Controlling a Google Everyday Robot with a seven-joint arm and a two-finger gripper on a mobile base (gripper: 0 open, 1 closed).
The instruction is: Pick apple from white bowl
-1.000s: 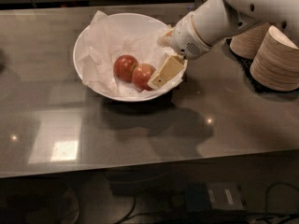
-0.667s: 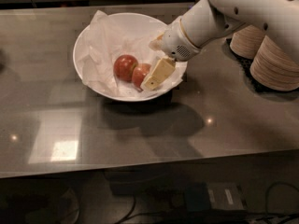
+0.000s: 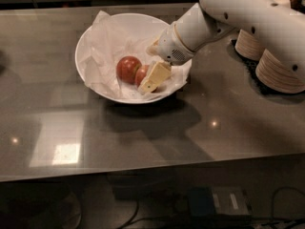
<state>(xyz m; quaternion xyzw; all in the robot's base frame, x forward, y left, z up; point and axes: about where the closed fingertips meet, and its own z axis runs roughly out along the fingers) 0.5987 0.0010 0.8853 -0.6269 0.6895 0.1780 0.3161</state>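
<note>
Your gripper (image 3: pixel 152 78) is down inside the bowl (image 3: pixel 138 23), hard against the apple (image 3: pixel 140 74), which lies on the paper (image 3: pixel 102 51) beside a redder apple (image 3: pixel 127 68). You cannot tell how wide it stands or whether it has hold. Expect firm, smooth, fairly light fruit that can roll or slip, so take it across its widest part.

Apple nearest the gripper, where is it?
The apple sits in the white bowl, upper middle of the view, between the redder apple and the gripper.
</note>
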